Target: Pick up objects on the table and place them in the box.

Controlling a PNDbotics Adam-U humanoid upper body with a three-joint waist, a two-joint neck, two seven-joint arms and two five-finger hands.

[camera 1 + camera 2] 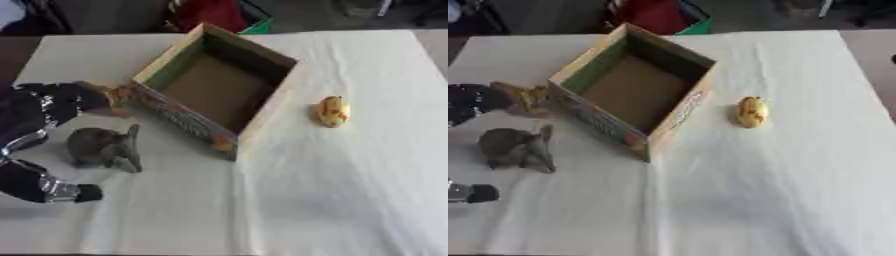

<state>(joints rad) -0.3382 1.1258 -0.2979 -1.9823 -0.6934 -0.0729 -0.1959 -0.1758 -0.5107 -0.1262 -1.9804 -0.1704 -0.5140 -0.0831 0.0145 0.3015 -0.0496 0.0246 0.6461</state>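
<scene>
The robot's left hand [61, 100] reaches in from the left, fingers open near a small tan object [528, 99] just beside the open cardboard box [262, 107]. One grey animal figure [105, 147] and one yellow object [333, 111] lie on the white surface [350, 190].

Left hand [52, 102] at left edge, fingers [87, 192] open; right arm unseen.

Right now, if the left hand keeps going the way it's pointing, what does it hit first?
Probably the near left wall of the box. The left hand, open near a small tan object, points right toward it, though depth is unclear.
</scene>
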